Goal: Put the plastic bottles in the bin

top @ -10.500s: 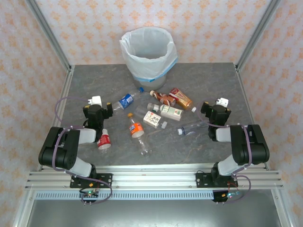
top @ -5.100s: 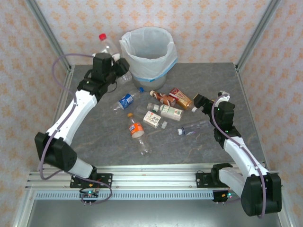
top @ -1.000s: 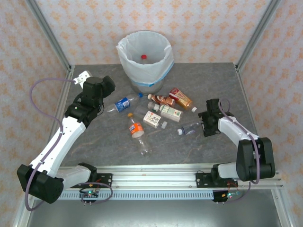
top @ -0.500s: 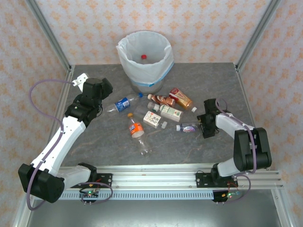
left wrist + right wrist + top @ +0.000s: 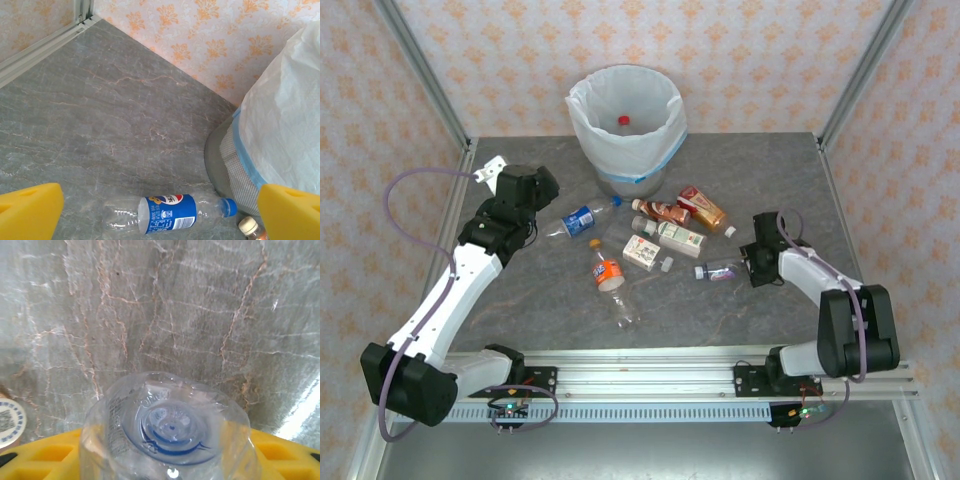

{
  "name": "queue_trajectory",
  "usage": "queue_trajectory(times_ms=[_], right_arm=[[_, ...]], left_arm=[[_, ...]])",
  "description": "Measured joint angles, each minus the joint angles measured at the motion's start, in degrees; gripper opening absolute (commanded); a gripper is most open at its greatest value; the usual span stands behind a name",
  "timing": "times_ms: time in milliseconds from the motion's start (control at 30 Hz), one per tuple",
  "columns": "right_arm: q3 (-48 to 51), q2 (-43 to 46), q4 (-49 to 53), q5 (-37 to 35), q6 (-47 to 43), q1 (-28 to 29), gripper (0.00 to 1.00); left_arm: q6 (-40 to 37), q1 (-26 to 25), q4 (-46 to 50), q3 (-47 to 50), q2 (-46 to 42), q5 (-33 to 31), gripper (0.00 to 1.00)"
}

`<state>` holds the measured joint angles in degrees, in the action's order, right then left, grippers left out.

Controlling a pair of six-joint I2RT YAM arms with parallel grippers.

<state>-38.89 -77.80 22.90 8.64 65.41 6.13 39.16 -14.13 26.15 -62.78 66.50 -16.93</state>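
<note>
The bin (image 5: 625,120), lined with a white bag, stands at the back with a red-capped bottle (image 5: 623,121) inside. My left gripper (image 5: 525,190) hangs open, its yellow pads (image 5: 27,210) wide apart, well above and to the left of a blue-label bottle (image 5: 167,214) (image 5: 582,218) lying beside the bin (image 5: 280,140). My right gripper (image 5: 752,262) is closing on the base end of a clear bottle (image 5: 170,430) (image 5: 720,270) that lies on the table, its yellow fingers (image 5: 287,450) on either side.
Between the arms lie an orange-label bottle (image 5: 606,274), a clear bottle (image 5: 625,308), two white-green-label bottles (image 5: 680,238) and two brown bottles (image 5: 665,211). A brown bottle's cap (image 5: 248,226) sits next to the bin's base. Metal frame posts stand at the back corners.
My right gripper has closed in on the clear bottle's base, and the bottle has turned and shifted slightly. The left arm has risen.
</note>
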Motion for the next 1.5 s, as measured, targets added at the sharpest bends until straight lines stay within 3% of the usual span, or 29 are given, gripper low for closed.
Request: queue_trajectory(times_ms=[200,400,567,800,1133,1500], right_arm=[[1.7,4.7,-2.1,-1.5,-3.4,0.0,0.48],[4.2,11.1,-4.4,-2.0,-7.5,0.0,0.48],[8.8,18.8,-11.1,-0.6,-10.3,0.0,0.46],[9.6,22.9,-17.1,3.4,-14.7,0.0,0.44],[8.9,21.5,-27.8,8.0,-16.7,3.7,0.44],[-8.4,8.4,-35.1,8.0,-19.0,10.5,0.43]], left_arm=[[0.0,0.0,0.0,0.0,0.3,0.8,1.0],[0.0,0.0,-0.3,0.0,0.8,2.9,1.0],[0.0,0.0,-0.5,0.0,1.8,3.2,1.0],[0.2,0.0,-1.1,0.0,4.0,4.2,1.0],[1.0,0.0,-1.1,0.0,4.9,4.9,1.0],[1.6,0.0,-1.0,0.0,4.9,4.9,1.0]])
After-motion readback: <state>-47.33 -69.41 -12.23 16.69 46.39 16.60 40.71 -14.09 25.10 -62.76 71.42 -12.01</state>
